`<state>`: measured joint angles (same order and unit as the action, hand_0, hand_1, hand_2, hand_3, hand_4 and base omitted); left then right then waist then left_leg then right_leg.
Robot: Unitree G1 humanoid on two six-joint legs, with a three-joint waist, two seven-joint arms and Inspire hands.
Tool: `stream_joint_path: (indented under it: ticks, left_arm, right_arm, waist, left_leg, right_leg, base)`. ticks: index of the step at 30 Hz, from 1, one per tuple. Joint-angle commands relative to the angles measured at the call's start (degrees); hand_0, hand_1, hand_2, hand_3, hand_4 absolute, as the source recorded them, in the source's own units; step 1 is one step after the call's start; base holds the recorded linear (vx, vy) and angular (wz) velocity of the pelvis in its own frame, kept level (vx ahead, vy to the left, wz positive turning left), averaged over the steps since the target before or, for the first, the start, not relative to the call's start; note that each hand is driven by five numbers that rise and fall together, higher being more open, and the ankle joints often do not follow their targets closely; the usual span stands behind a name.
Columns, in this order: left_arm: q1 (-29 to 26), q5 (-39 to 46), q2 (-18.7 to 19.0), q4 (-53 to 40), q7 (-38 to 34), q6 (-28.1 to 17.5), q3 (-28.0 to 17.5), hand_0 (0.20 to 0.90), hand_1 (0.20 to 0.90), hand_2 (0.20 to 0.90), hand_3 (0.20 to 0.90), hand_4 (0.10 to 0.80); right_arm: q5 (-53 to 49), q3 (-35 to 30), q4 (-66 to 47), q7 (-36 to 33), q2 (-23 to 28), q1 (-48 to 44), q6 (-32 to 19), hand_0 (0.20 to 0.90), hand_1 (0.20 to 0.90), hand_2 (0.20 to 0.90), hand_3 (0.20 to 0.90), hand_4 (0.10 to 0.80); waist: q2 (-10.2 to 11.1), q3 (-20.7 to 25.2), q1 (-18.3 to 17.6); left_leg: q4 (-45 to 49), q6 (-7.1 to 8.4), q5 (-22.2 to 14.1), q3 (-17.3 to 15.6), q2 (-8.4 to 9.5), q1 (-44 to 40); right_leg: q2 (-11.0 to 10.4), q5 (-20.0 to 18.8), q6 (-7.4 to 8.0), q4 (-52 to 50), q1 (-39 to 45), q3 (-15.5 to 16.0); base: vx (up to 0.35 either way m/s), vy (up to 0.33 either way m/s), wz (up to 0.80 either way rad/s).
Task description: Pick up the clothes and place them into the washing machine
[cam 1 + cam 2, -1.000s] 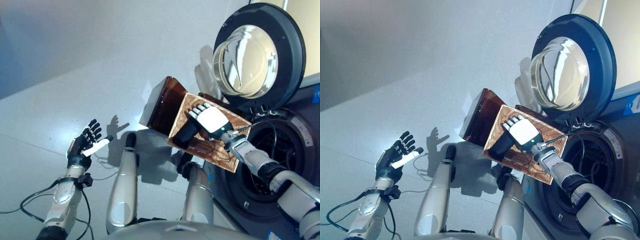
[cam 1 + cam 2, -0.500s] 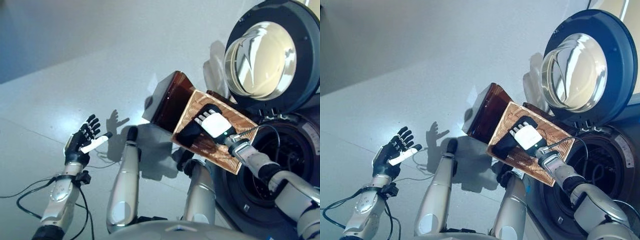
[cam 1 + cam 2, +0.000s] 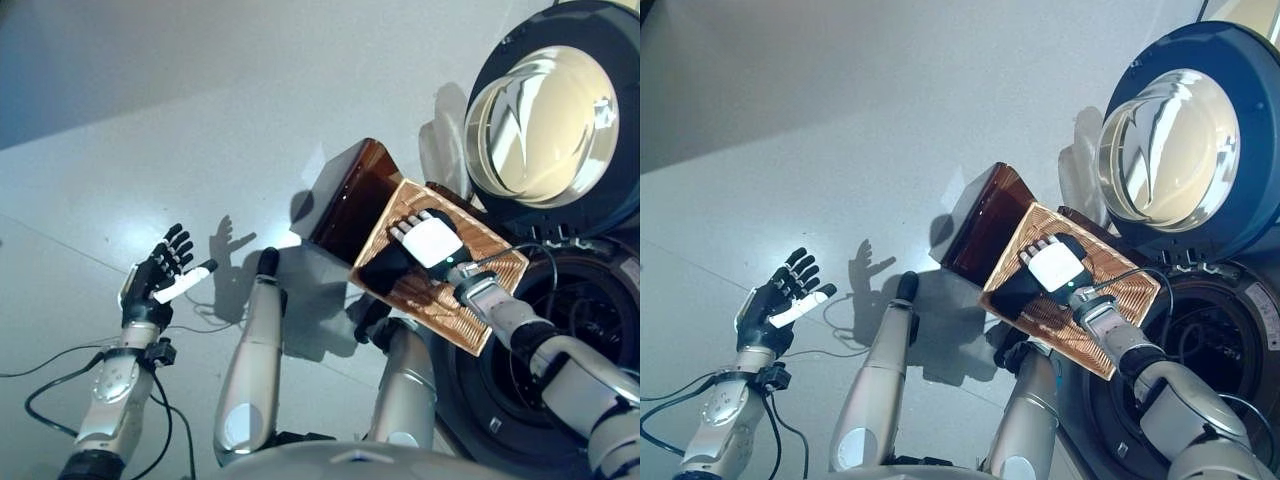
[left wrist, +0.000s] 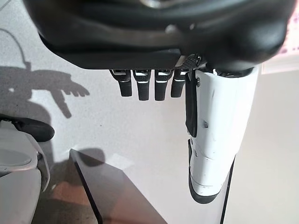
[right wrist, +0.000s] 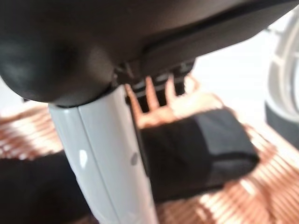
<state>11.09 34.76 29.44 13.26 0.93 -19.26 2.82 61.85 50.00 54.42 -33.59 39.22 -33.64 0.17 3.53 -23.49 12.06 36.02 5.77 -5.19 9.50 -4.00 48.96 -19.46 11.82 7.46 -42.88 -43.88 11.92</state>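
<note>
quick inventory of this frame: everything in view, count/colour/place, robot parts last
Basket: 1, brown ribbed, upright, open top facing up, resting beside the washer opening.
Black cloth: 1, black, in the basket, under the right hand.
Washing machine: 1, dark, far right, drum open.
Washer door: 1, dark ring with clear glass, swung open above the drum.
Floor: light grey, behind everything.
Left hand: dark with a white thumb cover, fingers spread, holding nothing, lower left.
Right hand: dark with a white back, on the cloth and basket; grip unclear.
</note>
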Motion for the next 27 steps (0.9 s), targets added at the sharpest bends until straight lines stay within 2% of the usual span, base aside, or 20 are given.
stream_joint_path:
  ticks: [1, 2, 3, 4, 5, 6, 7, 8, 9, 17, 21, 27]
  left_arm:
    - [2.2, 1.2, 3.0, -6.6, -1.0, -5.3, -2.6, 0.9, 0.9, 0.9, 0.9, 0.8]
    - [2.1, 1.3, 2.8, -6.5, -1.0, -5.3, -2.6, 0.9, 0.9, 0.9, 0.9, 0.8]
    - [2.1, 1.2, 2.8, -6.7, -1.1, -5.3, -2.8, 0.9, 0.9, 0.9, 0.9, 0.8]
    - [2.2, 1.4, 2.5, -6.9, -1.2, -5.3, -3.0, 0.9, 0.9, 0.9, 0.9, 0.8]
    - [2.4, 1.5, 2.4, -6.8, -1.2, -5.2, -2.9, 0.9, 0.9, 0.9, 0.9, 0.8]
    - [2.6, 1.6, 2.3, -6.9, -1.2, -5.2, -3.1, 0.9, 0.9, 0.9, 0.9, 0.8]
    - [2.7, 1.6, 2.1, -6.6, -1.2, -5.1, -3.2, 0.9, 0.9, 0.9, 0.9, 0.8]
    - [2.9, 1.6, 2.0, -6.8, -1.1, -5.1, -3.3, 0.9, 0.9, 0.9, 0.9, 0.8]
    - [3.1, 1.8, 1.9, -6.8, -1.1, -5.1, -3.4, 0.9, 0.9, 0.9, 0.9, 0.8]
    - [3.2, 1.8, 1.4, -7.6, -1.2, -5.3, -3.8, 0.9, 0.9, 0.9, 0.9, 0.8]
    - [3.0, 1.8, 1.0, -7.8, -1.6, -5.6, -4.0, 0.9, 0.9, 0.9, 0.9, 0.8]
    - [3.2, 1.5, 1.0, -7.4, -1.7, -5.6, -4.0, 0.9, 0.9, 0.9, 0.9, 0.8]
  right_arm:
    - [-1.1, -2.5, 0.1, -2.1, 1.4, -0.3, 2.0, 0.9, 0.9, 0.9, 0.9, 0.8]
    - [-1.1, -2.4, 1.3, -2.1, 0.6, -0.6, 2.2, 0.9, 0.9, 0.9, 0.9, 0.8]
    - [-0.9, -2.1, 1.7, -2.0, 0.2, -0.8, 2.3, 0.9, 0.9, 0.9, 0.9, 0.8]
    - [-0.7, -2.1, 2.2, -1.8, -0.2, -0.9, 2.5, 0.9, 0.9, 0.9, 0.9, 0.8]
    - [-0.5, -1.9, 3.0, -1.7, -0.6, -0.9, 2.7, 0.9, 0.9, 0.9, 0.9, 0.8]
    - [-0.3, -1.8, 3.9, -1.4, -1.0, -1.1, 2.9, 0.9, 0.9, 0.9, 0.9, 0.8]
    - [-0.1, -1.9, 5.1, -0.8, -1.2, -1.2, 3.3, 0.785, 0.785, 0.785, 0.785, 0.718]
    - [0.1, -1.8, 5.7, -0.6, -1.3, -1.3, 3.6, 0.37, 0.37, 0.37, 0.37, 0.422]
    - [0.2, -2.1, 6.2, -0.4, -1.4, -1.2, 3.9, 0.2, 0.2, 0.2, 0.2, 0.3]
    - [-1.2, -5.8, 9.7, -0.9, -3.2, -1.6, 6.5, 0.2, 0.2, 0.2, 0.2, 0.3]
    - [-1.6, -7.3, 9.9, -1.8, -2.9, -2.1, 7.7, 0.2, 0.2, 0.2, 0.2, 0.3]
    - [-1.6, -7.7, 9.6, -2.1, -2.7, -2.1, 7.7, 0.2, 0.2, 0.2, 0.2, 0.3]
  waist:
    - [0.2, 3.2, 0.7]
    - [0.3, 3.2, 1.0]
    - [0.4, 3.6, 1.0]
    - [0.3, 3.4, 1.2]
    - [0.4, 3.6, 1.2]
    - [0.3, 3.6, 1.3]
    - [0.2, 3.7, 1.4]
    - [0.2, 3.7, 1.3]
    - [0.1, 3.7, 1.2]
    - [-0.5, 3.5, 1.1]
    - [-1.2, 3.2, 1.2]
    - [-1.2, 3.6, 1.2]
  left_leg:
    - [1.0, 0.57, 1.3, 0.2, -0.49, 3.5]
    - [2.4, 0.5, 0.7, 0.5, -0.34, 4.4]
    - [3.7, 0.69, -1.6, 0.5, -0.61, 4.5]
    - [3.6, 0.56, 0.1, 0.6, -0.45, 5.4]
    - [4.7, 0.7, -2.2, 0.6, -0.72, 5.1]
    - [5.1, 0.7, -2.4, 0.6, -0.67, 5.3]
    - [5.2, 0.67, -2.5, 0.6, -0.6, 5.4]
    - [5.6, 0.67, -2.6, 0.6, -0.58, 5.6]
    - [5.9, 0.67, -2.8, 0.4, -0.64, 5.8]
    - [7.4, 0.55, -3.4, 0.5, -0.53, 6.5]
    - [10.9, 0.27, -4.7, 1.0, -0.24, 7.4]
    - [10.9, 0.26, -4.9, 1.0, -0.45, 7.3]
  right_leg:
    - [-0.9, -6.3, 2.58, 2.0, -1.5, -3.9]
    - [-0.9, -5.5, 2.26, 0.5, -2.3, -3.9]
    - [-0.9, -3.3, 2.63, -0.7, -2.4, -4.1]
    - [-1.0, -4.8, 2.14, -0.5, -3.3, -4.0]
    - [-1.1, -2.6, 2.5, -1.8, -3.1, -4.3]
    - [-1.1, -2.3, 2.43, -2.2, -3.5, -4.4]
    - [-1.2, -2.2, 2.36, -2.6, -3.7, -4.5]
    - [-1.3, -2.0, 2.35, -3.1, -4.1, -4.6]
    - [-1.3, -1.9, 2.32, -3.4, -4.3, -4.8]
    - [-1.3, -0.7, 1.92, -5.7, -6.0, -5.8]
    - [-1.6, 1.4, 1.34, -9.2, -7.1, -6.4]
    - [-1.8, 1.5, 1.36, -9.6, -7.1, -6.2]
  base:
    - [0.009, -0.001, 0.09]
    - [0.012, -0.002, 0.13]
    - [0.014, 0.0, 0.15]
    - [0.109, -0.022, 0.09]
    - [0.0, 0.0, 0.0]
    - [0.107, -0.022, -0.02]
    - [0.0, 0.0, 0.0]
    - [0.0, 0.0, 0.0]
    - [0.008, 0.006, 0.04]
    - [0.002, 0.001, 0.0]
    - [-0.005, -0.002, -0.05]
    - [0.001, -0.002, 0.01]
